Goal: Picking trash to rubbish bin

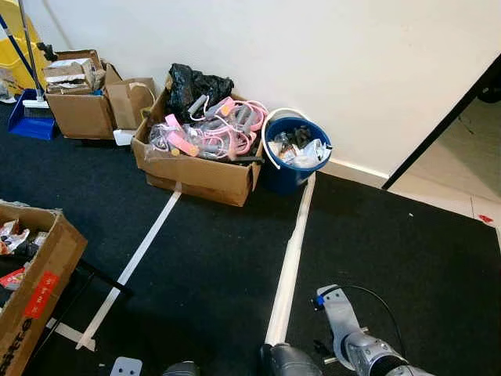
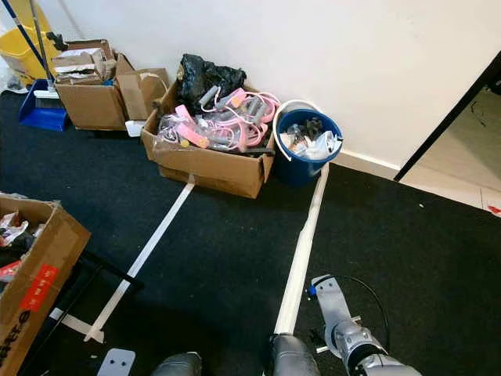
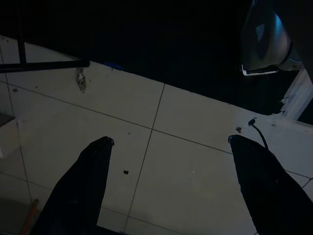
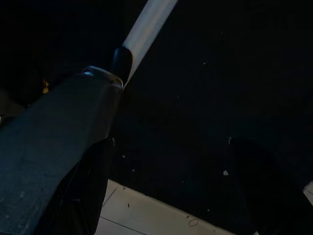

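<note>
1. The left gripper (image 3: pixel 168 147) hangs low with its two black fingers spread wide and nothing between them; under it lies pale tiled floor (image 3: pixel 146 161) at the edge of the black carpet (image 1: pixel 211 258).
2. The right gripper (image 4: pixel 168 147) is likewise wide apart and empty, pointing down at dark carpet beside a strip of white tape (image 4: pixel 146 22). Its silver forearm (image 1: pixel 368 348) sits near and right in the head views.
3. Neither gripper carries any trash, so I judge the step in hand to be finding a piece to pick up, not the drop.
4. The rubbish bin appears to be the blue bucket (image 1: pixel 291 168), far and centre against the wall (image 1: pixel 352 70), already heaped with scraps. It touches the right side of a cardboard box (image 1: pixel 200 168) full of pink and grey tubing.
5. More boxes stand far left (image 1: pixel 78 113), next to a blue dustpan (image 1: pixel 31 125); another box (image 1: pixel 35 294) sits near left with wrappers in it.
6. To do it well, pick the target first: the near-left box looks the closest source. Turn to face it squarely, keep the fingers wide until they straddle one item, then close.
7. Carry it along the tape line (image 1: pixel 293 251), which runs straight to the bucket, and release low so nothing spills off the heap.
</note>
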Robot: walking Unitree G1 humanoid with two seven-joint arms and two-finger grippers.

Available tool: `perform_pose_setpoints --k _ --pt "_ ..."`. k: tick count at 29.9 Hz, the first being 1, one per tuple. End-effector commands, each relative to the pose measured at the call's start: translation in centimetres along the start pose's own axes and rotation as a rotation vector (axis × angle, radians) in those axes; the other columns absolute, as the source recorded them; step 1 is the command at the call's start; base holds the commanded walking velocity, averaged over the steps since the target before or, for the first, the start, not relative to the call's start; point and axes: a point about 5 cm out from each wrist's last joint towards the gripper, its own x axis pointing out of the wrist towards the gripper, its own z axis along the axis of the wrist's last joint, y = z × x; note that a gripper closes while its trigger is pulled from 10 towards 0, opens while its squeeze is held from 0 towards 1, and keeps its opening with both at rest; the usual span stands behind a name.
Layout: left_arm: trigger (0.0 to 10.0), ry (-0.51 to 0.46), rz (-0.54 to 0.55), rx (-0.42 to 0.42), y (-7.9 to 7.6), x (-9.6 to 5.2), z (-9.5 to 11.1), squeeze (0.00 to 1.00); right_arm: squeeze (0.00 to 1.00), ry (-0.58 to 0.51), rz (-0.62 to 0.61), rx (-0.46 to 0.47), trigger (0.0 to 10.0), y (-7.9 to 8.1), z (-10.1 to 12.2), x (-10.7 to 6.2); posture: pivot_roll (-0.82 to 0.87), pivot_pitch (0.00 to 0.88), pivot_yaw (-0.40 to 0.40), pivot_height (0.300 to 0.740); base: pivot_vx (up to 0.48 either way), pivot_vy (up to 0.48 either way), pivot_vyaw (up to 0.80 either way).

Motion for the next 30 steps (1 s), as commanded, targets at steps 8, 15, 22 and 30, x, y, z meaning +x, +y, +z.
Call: perform_pose_setpoints --k 8,15,22,30 --pt "10.0 0.05 -0.004 -0.047 -0.4 -0.3 -1.7 0.0 0.0 0.073 -0.02 0.048 10.0 -0.8 -3.0 -0.3 0.11 0.075 -0.054 0.74 0.0 0.0 0.0" --pt "10.0 -0.009 0.0 -0.012 0.1 0.1 0.7 0.0 0.0 0.035 -0.017 0.045 10.0 -0.5 -1.3 -0.1 0.12 0.068 -0.054 0.74 0.0 0.0 0.0" --pt "10.0 -0.056 -0.041 0.083 -0.8 0.2 2.4 0.0 0.0 0.015 0.03 -0.009 10.0 1.1 -0.4 0.1 0.1 0.085 -0.038 0.74 0.0 0.0 0.0" --pt "10.0 -0.018 -0.13 0.14 -3.5 -0.3 0.6 0.0 0.0 0.107 0.186 -0.11 10.0 4.2 -3.0 0.1 0.06 0.075 -0.023 0.74 0.0 0.0 0.0"
